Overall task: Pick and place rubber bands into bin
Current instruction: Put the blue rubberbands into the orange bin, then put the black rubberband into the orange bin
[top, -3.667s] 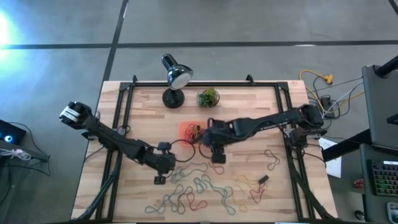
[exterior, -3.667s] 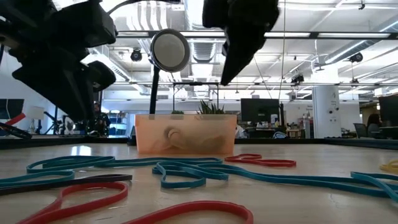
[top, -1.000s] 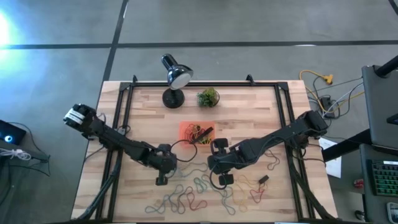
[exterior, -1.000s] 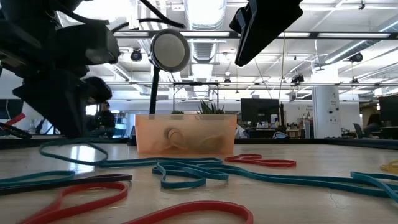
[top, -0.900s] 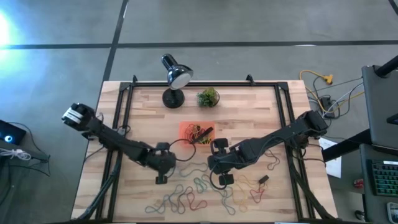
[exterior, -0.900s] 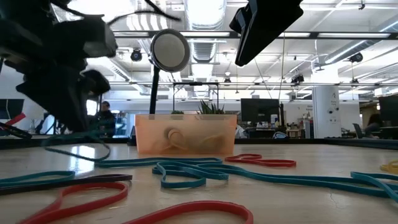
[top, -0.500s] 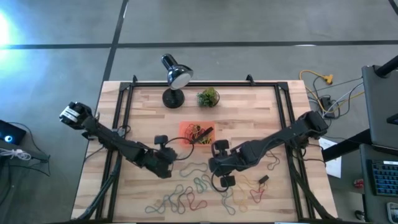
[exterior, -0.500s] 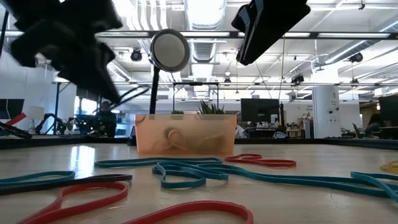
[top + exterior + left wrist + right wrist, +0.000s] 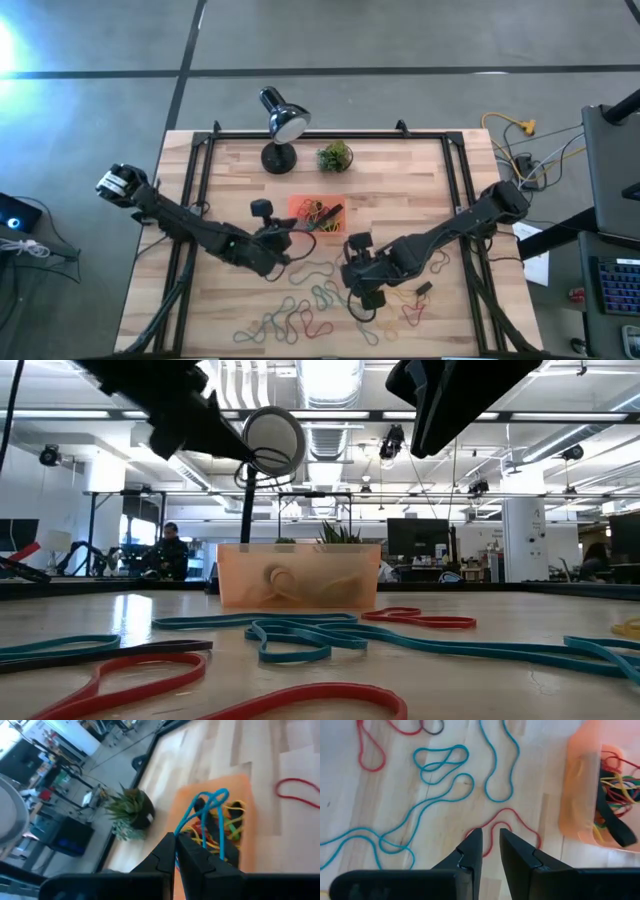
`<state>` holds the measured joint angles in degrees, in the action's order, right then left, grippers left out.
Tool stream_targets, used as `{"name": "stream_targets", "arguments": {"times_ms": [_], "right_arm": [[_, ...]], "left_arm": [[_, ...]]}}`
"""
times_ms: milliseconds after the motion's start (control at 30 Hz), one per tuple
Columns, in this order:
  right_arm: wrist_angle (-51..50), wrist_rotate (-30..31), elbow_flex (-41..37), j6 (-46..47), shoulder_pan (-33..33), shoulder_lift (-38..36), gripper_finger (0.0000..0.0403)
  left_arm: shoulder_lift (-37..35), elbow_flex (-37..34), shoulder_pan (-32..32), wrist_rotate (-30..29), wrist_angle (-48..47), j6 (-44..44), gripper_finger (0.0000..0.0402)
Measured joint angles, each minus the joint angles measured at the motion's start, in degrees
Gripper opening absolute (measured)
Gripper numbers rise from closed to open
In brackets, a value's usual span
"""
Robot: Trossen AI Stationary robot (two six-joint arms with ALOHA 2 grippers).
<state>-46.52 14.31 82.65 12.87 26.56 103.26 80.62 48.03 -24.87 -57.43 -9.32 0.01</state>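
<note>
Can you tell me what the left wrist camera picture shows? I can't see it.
The left gripper is shut on a blue rubber band, holding it above the orange bin, which already has yellow, red and green bands in it. A small potted plant stands beside the bin, and a red band lies on the wooden table.

Open-plan lab: monitors (image 9: 415, 537), exposed ducts (image 9: 330, 405).

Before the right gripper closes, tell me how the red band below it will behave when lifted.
Probably floppy: the red band lies flat in a loose wavy loop. Likely light, being so thin; the blue band in the left gripper dangles limp. It may slip from the right gripper, offering the fingers little to pinch.
</note>
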Motion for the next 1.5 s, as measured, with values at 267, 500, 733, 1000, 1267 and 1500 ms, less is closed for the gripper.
{"name": "stream_targets", "arguments": {"times_ms": [267,500,733,1000,1267,1500], "right_arm": [[0.24,2.84,-1.53,0.58,0.86,0.0,0.0058],[0.53,2.86,-3.83,1.98,0.97,0.0,0.0056],[0.66,2.98,-6.52,5.08,0.97,0.0,0.0056],[0.77,2.86,-9.12,7.11,1.06,0.0,0.0056],[-2.72,2.15,-14.13,12.35,1.39,0.0,0.0056],[-11.05,-4.09,-18.47,22.74,5.54,-3.5,0.0056]], "left_arm": [[0.02,-0.23,6.03,6.4,2.0,3.68,0.0],[1.72,-0.92,10.31,12.83,2.25,2.9,0.0005],[3.79,-0.96,12.77,16.58,2.33,1.83,0.0076],[2.68,-0.26,12.2,16.65,2.44,1.83,0.0122],[-2.02,0.26,5.08,16.7,0.81,-3.07,0.0123],[-5.1,-1.15,-5.32,16.74,-5.12,-12.89,0.0123]]}}
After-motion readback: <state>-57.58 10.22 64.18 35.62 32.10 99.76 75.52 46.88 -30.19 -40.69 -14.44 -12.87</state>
